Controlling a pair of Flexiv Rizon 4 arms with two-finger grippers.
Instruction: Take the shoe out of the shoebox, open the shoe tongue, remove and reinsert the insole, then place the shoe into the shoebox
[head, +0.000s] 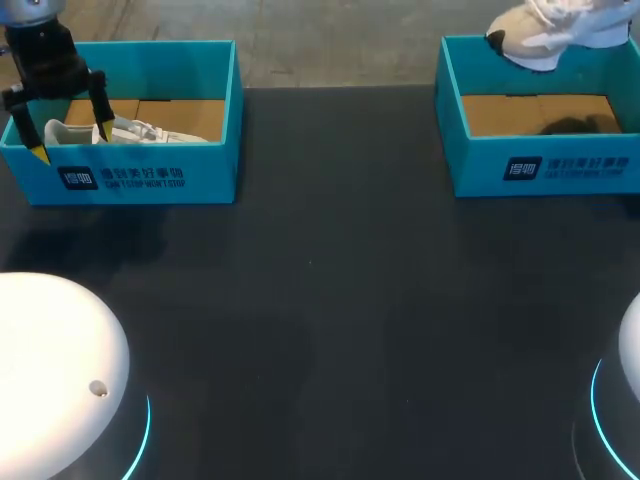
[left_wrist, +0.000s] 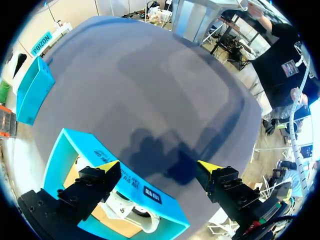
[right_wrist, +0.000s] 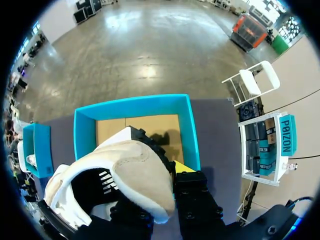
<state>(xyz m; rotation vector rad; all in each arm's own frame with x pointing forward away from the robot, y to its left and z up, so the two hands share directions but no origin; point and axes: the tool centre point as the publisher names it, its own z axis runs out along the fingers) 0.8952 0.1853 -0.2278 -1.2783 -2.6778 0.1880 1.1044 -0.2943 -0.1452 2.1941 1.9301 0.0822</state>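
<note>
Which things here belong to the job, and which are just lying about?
Job: tan shoe in right pincer; right box; white shoe in left box, under open left pincer.
Lying about: only the arms' white bases.

Item recorded: one flat, matte, near-black worktop (head: 330, 300).

Head view: the worktop runs from the near side to a straight far edge, where a paler floor begins. Its surface is plain and even in tone. One tiny pale speck (head: 308, 265) sits near the middle. Softer, darker patches lie across the near half, their outlines too vague to trace.

Left wrist view: the worktop (left_wrist: 150, 85) takes up most of the scene. A dark, irregular shadow (left_wrist: 167, 150) falls on it in several overlapping lobes.

Right wrist view: only narrow strips of the worktop (right_wrist: 216, 135) show, and its surface condition there cannot be judged.
</note>
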